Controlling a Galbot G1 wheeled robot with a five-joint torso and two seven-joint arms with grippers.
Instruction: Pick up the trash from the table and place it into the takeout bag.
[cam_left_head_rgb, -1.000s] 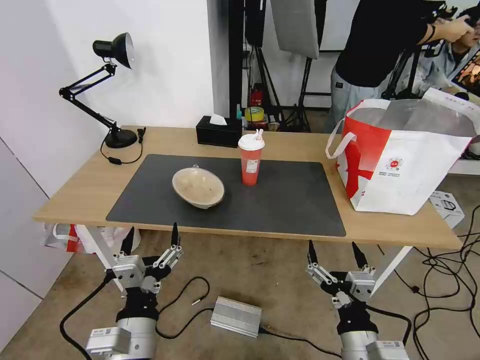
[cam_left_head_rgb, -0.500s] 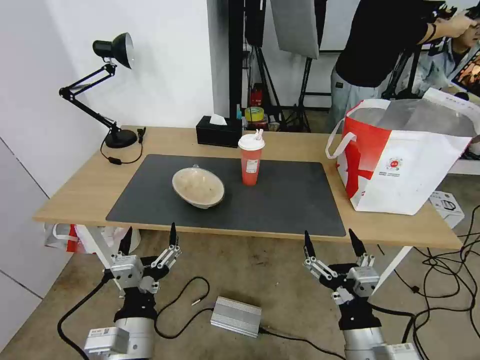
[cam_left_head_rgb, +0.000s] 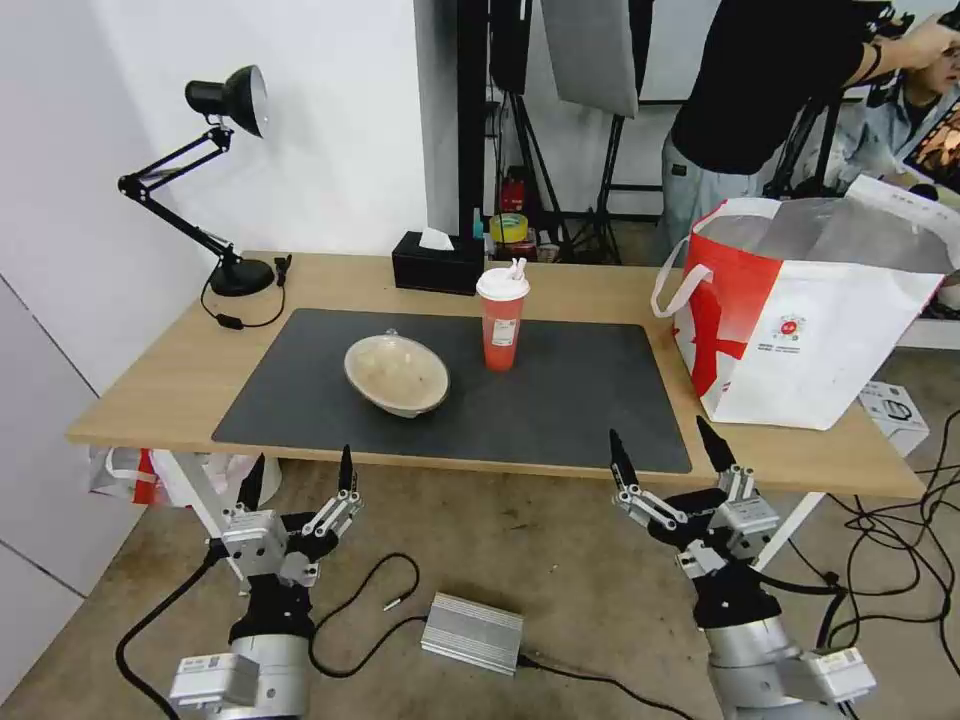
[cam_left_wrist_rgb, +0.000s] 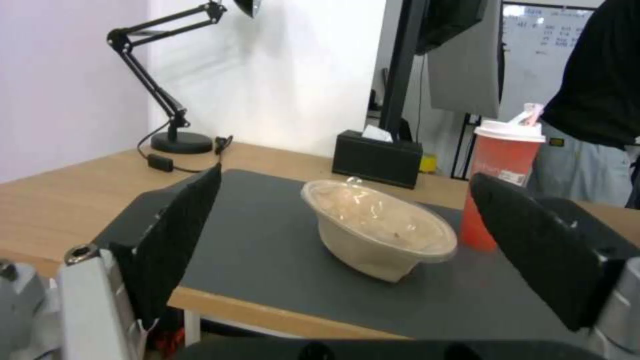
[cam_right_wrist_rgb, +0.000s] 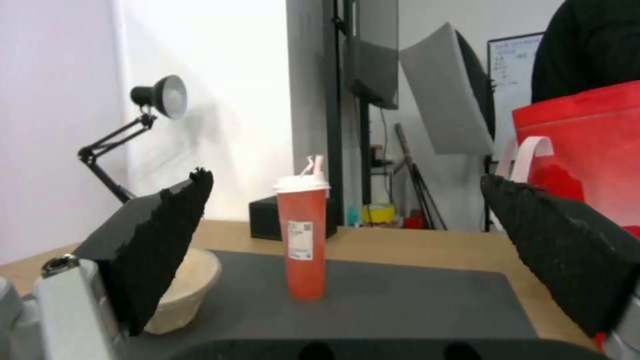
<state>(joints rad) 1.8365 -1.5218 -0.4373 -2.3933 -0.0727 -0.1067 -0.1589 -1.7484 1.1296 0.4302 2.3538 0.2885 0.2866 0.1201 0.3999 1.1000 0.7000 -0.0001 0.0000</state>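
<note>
Currently noted: beige bowl (cam_left_head_rgb: 397, 374) tilted on dark mat (cam_left_head_rgb: 560, 420), left of centre; red cup (cam_left_head_rgb: 501, 318) upright just right of it, apart. Takeout bag (cam_left_head_rgb: 800, 320) stood open at right end of table (cam_left_head_rgb: 150, 390). Left gripper (cam_left_head_rgb: 297, 478) below near table edge, fingers spread, empty. Right gripper (cam_left_head_rgb: 666, 445) at near edge by mat's right corner, fingers spread, empty. Black tissue box (cam_left_head_rgb: 436, 262) behind cup.

Left gripper (cam_left_wrist_rgb: 347, 220) spread wide, beige bowl (cam_left_wrist_rgb: 379, 235) on grey mat (cam_left_wrist_rgb: 267, 250), red cup (cam_left_wrist_rgb: 501, 185) behind
</note>
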